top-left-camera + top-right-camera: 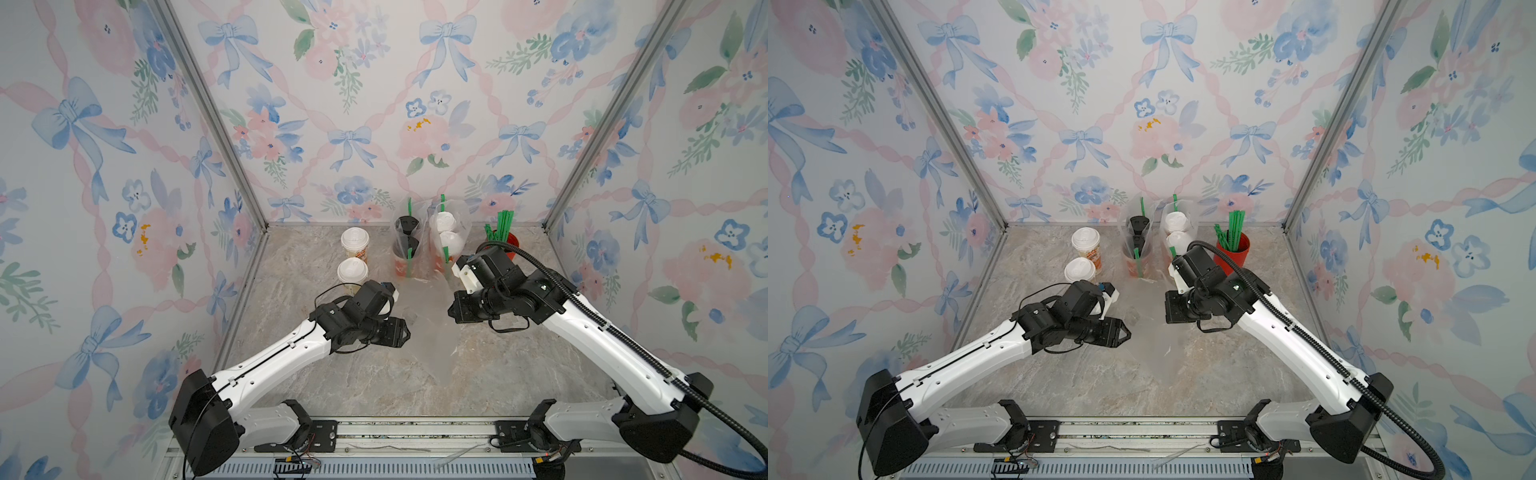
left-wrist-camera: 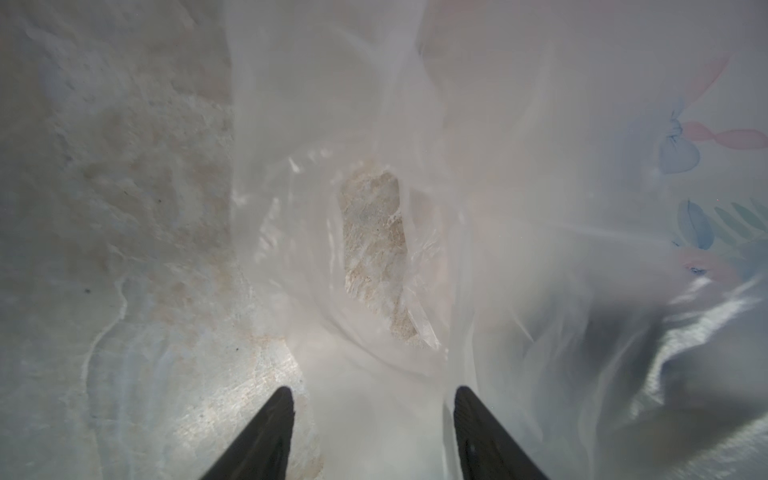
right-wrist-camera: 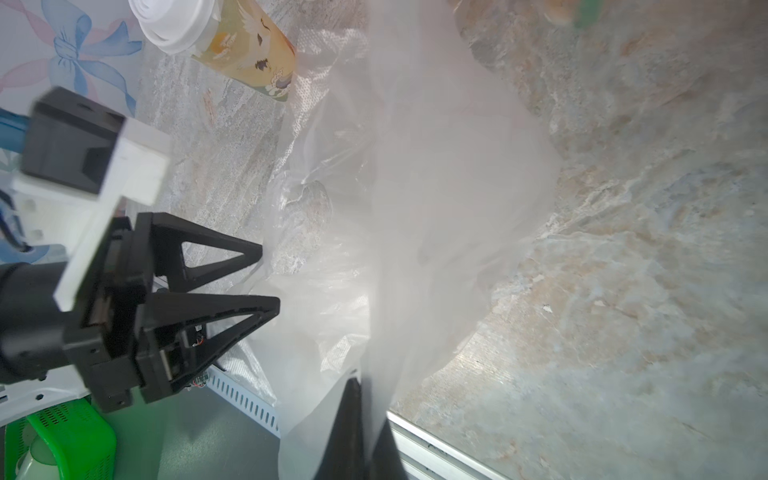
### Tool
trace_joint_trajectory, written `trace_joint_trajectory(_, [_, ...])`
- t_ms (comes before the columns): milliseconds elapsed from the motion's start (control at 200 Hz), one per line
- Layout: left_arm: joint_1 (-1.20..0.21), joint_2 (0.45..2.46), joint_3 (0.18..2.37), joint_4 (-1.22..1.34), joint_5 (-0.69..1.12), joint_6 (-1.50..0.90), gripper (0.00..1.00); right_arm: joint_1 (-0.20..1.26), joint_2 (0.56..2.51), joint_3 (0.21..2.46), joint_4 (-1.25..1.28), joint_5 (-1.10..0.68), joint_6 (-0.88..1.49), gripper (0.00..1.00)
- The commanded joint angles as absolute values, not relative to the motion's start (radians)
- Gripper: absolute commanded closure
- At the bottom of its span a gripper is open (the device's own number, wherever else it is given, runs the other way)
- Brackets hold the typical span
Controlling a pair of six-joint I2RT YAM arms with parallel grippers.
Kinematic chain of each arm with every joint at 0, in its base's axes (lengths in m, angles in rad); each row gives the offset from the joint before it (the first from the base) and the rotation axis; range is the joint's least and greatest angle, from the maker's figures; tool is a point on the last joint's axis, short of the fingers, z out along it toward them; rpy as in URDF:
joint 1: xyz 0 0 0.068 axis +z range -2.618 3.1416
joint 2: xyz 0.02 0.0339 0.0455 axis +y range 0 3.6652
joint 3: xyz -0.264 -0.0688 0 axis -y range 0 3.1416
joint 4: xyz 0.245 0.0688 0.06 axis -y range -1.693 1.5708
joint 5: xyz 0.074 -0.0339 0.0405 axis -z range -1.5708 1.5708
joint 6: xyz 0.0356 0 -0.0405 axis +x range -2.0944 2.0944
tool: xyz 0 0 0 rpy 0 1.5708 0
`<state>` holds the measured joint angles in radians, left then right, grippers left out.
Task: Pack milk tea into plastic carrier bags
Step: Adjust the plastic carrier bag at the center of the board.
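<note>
A clear, empty plastic carrier bag (image 1: 434,328) stands loosely mid-table between my two grippers. My right gripper (image 3: 365,395) is shut on a fold of its film. Just beside the bag's rim, my left gripper (image 2: 374,399) is open, one finger (image 2: 467,419) against the film, the gaping mouth (image 2: 370,232) ahead of it. Two loose white-lidded cream cups of milk tea (image 1: 354,243) (image 1: 352,271) stand at the back left. Two filled bags stand at the back, one with black-lidded cups (image 1: 406,241), one with white-lidded cups (image 1: 448,239).
A red cup of green straws (image 1: 1233,249) stands at the back right, right behind my right arm. Flowered walls close in the marble table (image 1: 519,374) on three sides. A metal rail (image 1: 415,432) runs along the front edge.
</note>
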<state>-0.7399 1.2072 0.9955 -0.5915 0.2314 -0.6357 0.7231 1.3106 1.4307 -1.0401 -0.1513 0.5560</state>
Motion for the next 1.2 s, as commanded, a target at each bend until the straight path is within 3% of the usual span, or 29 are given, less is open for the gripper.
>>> trace_joint_trajectory(0, [-0.677,1.18,1.029,-0.587,0.276,-0.589,0.31,0.713,1.28,1.406,-1.0,-0.187,0.546,1.0])
trace_joint_trajectory(220, [-0.543,1.196,0.999,-0.461,0.466,-0.57,0.26,0.713,1.261,1.387,-0.992,-0.198,0.547,1.0])
trace_joint_trajectory(640, [-0.497,1.308,0.889,-0.299,0.649,-0.577,0.24,0.713,1.234,1.379,-0.989,-0.196,0.557,1.0])
trace_joint_trajectory(780, [-0.497,1.302,0.835,-0.134,0.778,-0.648,0.46,0.713,1.229,1.384,-0.989,-0.195,0.558,1.0])
trace_joint_trajectory(970, [-0.487,1.251,0.825,-0.122,0.749,-0.665,0.82,0.712,1.227,1.397,-1.005,-0.184,0.561,1.0])
trace_joint_trajectory(1195, [-0.485,1.136,0.872,-0.272,0.614,-0.651,0.97,0.712,1.213,1.414,-1.027,-0.172,0.566,1.0])
